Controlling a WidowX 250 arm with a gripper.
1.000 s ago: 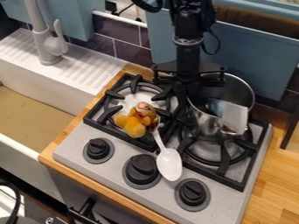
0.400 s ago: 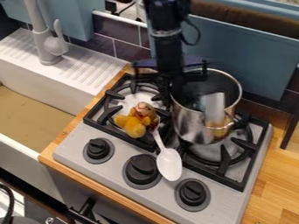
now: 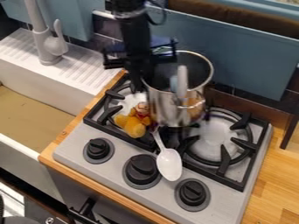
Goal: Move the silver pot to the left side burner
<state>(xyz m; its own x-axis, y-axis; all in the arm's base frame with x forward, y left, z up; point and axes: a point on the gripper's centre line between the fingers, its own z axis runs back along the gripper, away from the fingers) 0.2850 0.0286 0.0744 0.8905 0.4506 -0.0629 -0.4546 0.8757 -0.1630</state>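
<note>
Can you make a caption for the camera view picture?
The robot's claw holds a silver pot over the stove, near a yellow toy.

A kitchen, likely a toy-like one, is showing here: a stove (image 3: pixel 125 168) with black knobs is sitting at the centre, a grey faucet (image 3: pixel 46 41) is rising over a white sink (image 3: pixel 58 83) at upper left, and wooden countertop (image 3: pixel 274 175) is running along the right.
</note>
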